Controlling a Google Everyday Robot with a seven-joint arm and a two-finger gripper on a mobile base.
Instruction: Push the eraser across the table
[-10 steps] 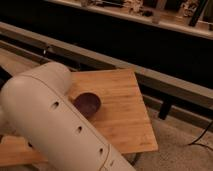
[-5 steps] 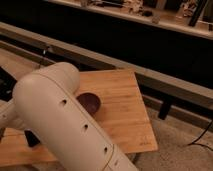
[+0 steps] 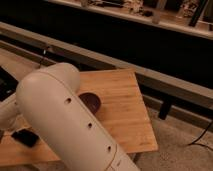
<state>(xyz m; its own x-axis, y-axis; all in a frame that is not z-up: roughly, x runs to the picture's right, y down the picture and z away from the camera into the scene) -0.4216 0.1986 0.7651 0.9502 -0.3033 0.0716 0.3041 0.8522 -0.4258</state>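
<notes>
The light-brown wooden table (image 3: 125, 107) fills the middle of the camera view. A small flat black eraser (image 3: 25, 136) lies on it near the left front, just below my arm. My big white arm link (image 3: 65, 125) crosses the foreground and covers the table's left part. A slimmer white segment (image 3: 9, 112) runs off toward the left edge. My gripper is out of view, past that left edge or behind the arm.
A round dark purple bowl (image 3: 90, 101) sits on the table's middle, partly behind the arm. A long grey bench rail (image 3: 150, 75) runs behind the table. The table's right and front edges drop to the floor (image 3: 185, 150).
My arm has swung to the right, uncovering more of the tabletop's front. The black eraser, hidden a second ago, now shows by the arm. The bowl has not moved.
</notes>
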